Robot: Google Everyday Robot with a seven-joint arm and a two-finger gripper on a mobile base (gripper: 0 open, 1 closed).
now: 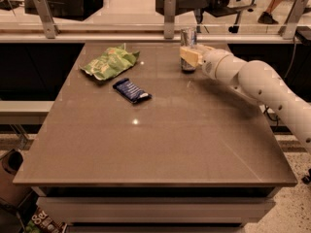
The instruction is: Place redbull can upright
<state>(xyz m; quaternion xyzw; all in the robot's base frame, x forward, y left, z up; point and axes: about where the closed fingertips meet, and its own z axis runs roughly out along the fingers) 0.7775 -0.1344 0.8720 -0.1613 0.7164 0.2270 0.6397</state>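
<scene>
The redbull can (188, 37) is a slim silvery can standing upright on the brown table (160, 135), near the far edge right of the middle. My gripper (190, 57) reaches in from the right on a white arm and is at the can's middle. One pale finger (190, 57) lies across the front of the can. The gripper looks shut on the can. The can's bottom sits at the table surface.
A green snack bag (110, 62) lies at the far left of the table. A dark blue snack bar wrapper (131, 90) lies just in front of the bag. A rail with metal posts (169, 14) runs behind the table's far edge.
</scene>
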